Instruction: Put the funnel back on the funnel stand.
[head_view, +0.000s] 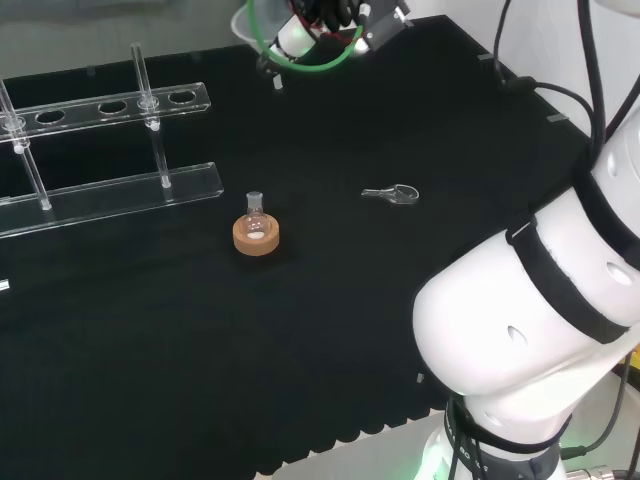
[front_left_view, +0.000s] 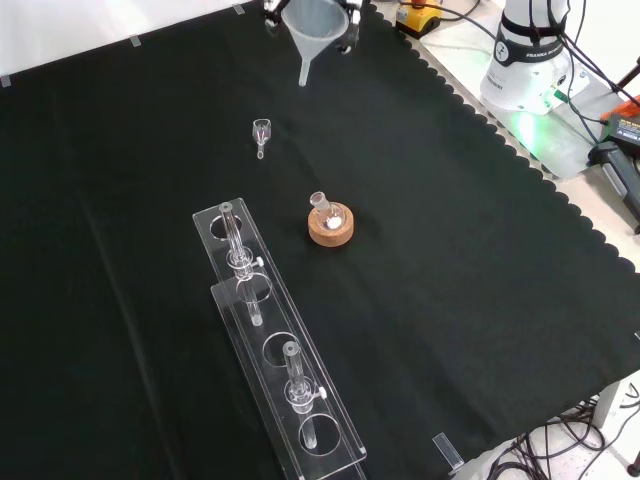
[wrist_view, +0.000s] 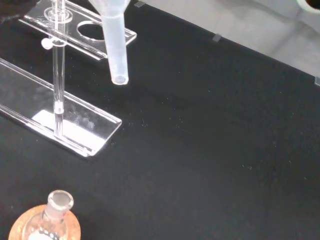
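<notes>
- Translucent plastic funnel: one, grasped by the hand, spout down, above the cloth.
- Funnel stand: one, clear, well apart from the hand.
- Flask on cork ring: one, between hand and stand.
- Legible writing: "FRANKA EMIKA" on the robot's base.

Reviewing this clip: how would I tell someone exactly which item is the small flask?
Start from the long clear funnel stand on the black cloth. Just right of its far end in the front view sits a cork ring, and the small flask rests in it, neck tilted. Nothing else here stands on cork.

Bright even light; glassware perhaps faintly glaring.
</notes>
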